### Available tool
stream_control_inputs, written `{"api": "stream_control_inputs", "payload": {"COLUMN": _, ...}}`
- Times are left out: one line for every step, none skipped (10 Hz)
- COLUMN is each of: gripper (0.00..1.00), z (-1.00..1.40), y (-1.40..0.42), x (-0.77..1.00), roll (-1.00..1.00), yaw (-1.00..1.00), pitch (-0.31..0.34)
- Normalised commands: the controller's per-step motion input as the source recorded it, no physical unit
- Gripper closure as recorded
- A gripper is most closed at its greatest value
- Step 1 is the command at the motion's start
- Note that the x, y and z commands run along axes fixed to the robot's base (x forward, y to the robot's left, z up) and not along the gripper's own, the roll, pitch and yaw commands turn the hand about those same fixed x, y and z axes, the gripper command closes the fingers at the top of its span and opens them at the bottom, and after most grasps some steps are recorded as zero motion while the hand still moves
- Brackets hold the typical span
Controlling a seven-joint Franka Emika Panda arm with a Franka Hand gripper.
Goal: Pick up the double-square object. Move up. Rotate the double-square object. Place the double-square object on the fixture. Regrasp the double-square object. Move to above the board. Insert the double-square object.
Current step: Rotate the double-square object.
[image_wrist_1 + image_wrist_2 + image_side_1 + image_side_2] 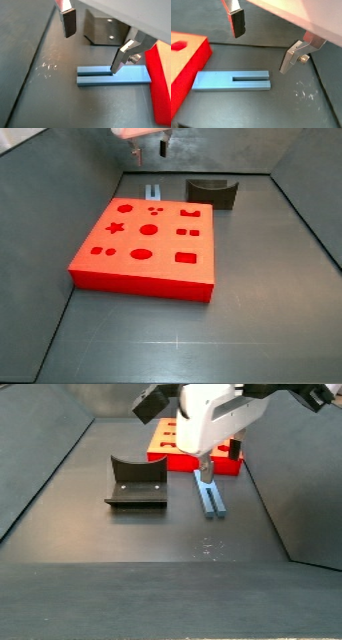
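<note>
Double-square object (232, 81): a slim grey-blue bar with a slot cut in from one end, lying flat on the dark grey surface (147, 539) just beside one edge of the red board (144, 241). In both wrist views your gripper (92, 41) hangs above it with its jaws spread wide and nothing between them. One finger (121, 56) sits over the slotted end; the other finger (68, 22) is off to the side over bare surface. The bar's long axis points away from the board's edge, and a side view shows it stretching away from the gripper (203, 456) toward the near floor.

I judge you are still at the pick-up step. The jaws look set to close along the bar's length, not across its narrow width, so a straight descent won't do.

The fixture (135, 484), a dark bracket, stands near the bar but apart from it. Room is tight on the board side only; elsewhere the surface is open.
</note>
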Motion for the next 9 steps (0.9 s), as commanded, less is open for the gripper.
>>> {"api": "stream_control_inputs", "payload": {"gripper": 0.0, "z": -0.04, "y": 0.0, "x": 0.04, "roll": 0.0, "yaw": 1.0, "pitch": -0.003}}
{"api": "stream_control_inputs", "payload": {"gripper": 0.0, "z": -0.04, "y": 0.0, "x": 0.04, "roll": 0.0, "yaw": 1.0, "pitch": -0.003}}
{"api": "stream_control_inputs", "payload": {"gripper": 0.0, "z": -0.04, "y": 0.0, "x": 0.04, "roll": 0.0, "yaw": 1.0, "pitch": -0.003}}
{"api": "stream_control_inputs", "payload": {"gripper": 0.0, "z": -0.04, "y": 0.0, "x": 0.04, "roll": 0.0, "yaw": 1.0, "pitch": -0.003}}
{"api": "stream_control_inputs", "payload": {"gripper": 0.0, "z": -0.04, "y": 0.0, "x": 0.04, "roll": 0.0, "yaw": 1.0, "pitch": -0.004}}
{"api": "stream_control_inputs", "payload": {"gripper": 0.0, "z": -0.04, "y": 0.0, "x": 0.04, "roll": 0.0, "yaw": 1.0, "pitch": -0.004}}
{"api": "stream_control_inputs", "payload": {"gripper": 0.0, "z": -0.04, "y": 0.0, "x": 0.04, "roll": 0.0, "yaw": 1.0, "pitch": -0.004}}
{"api": "stream_control_inputs", "payload": {"gripper": 0.0, "z": -0.04, "y": 0.0, "x": 0.04, "roll": 0.0, "yaw": 1.0, "pitch": -0.004}}
{"api": "stream_control_inputs", "payload": {"gripper": 0.0, "z": -0.04, "y": 0.0, "x": 0.04, "roll": 0.0, "yaw": 1.0, "pitch": -0.004}}
